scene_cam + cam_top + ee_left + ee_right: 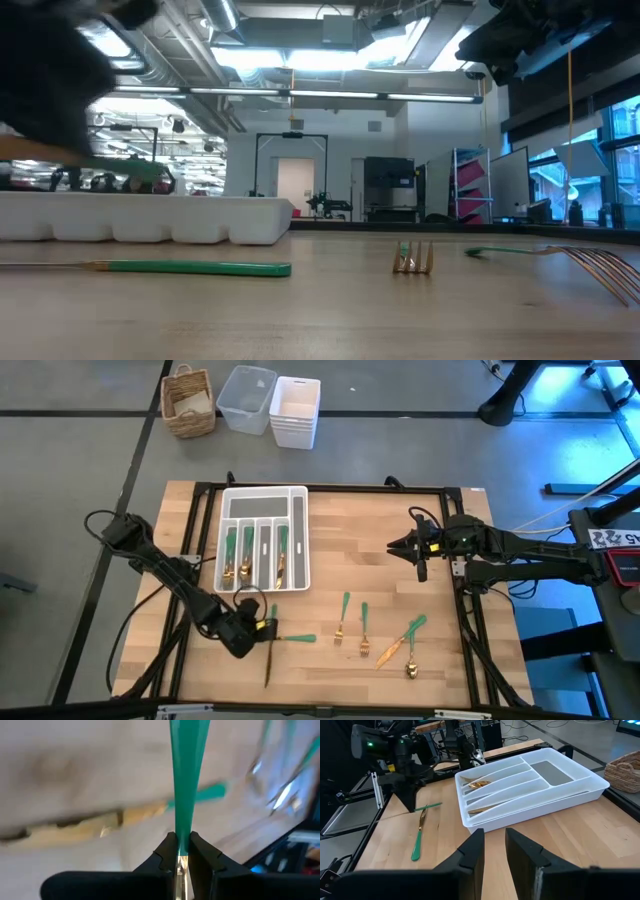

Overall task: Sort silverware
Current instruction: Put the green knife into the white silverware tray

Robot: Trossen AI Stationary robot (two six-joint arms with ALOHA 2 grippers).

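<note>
left gripper (250, 632) pinching a green-handled utensil (187, 775) tight, lower left of frame. right gripper (400, 547) hovering part open, holding nothing, right of the tray (262, 499).

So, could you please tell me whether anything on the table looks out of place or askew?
Mostly the unsorted silverware: several green-handled pieces lie scattered at odd angles on the table, outside the white tray. The left pincer is shut on one green handle. Nothing looks spilled or damaged.

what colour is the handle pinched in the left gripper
Green: the slim handle shows best in the left wrist view, between the left gripper fingers.
</note>
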